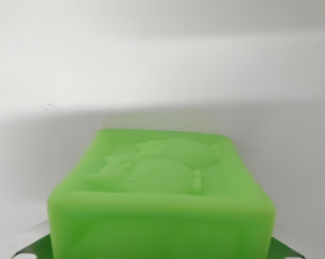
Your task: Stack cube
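Observation:
A green cube [162,183] fills the lower middle of the wrist view, very close to the camera. Its top face carries a raised animal-shaped relief. My gripper [159,252] sits at the bottom edge of the picture. One metal fingertip [32,245] shows against the cube's left side and another fingertip [285,248] against its right side. The jaws look shut on the cube. The cube's lower part is cut off by the frame, so what is beneath it is hidden. No second cube is in view.
A plain white surface [162,65] stretches behind the cube, with a grey shadow band [43,135] across the middle. Two tiny dark specks [47,107] lie at the left.

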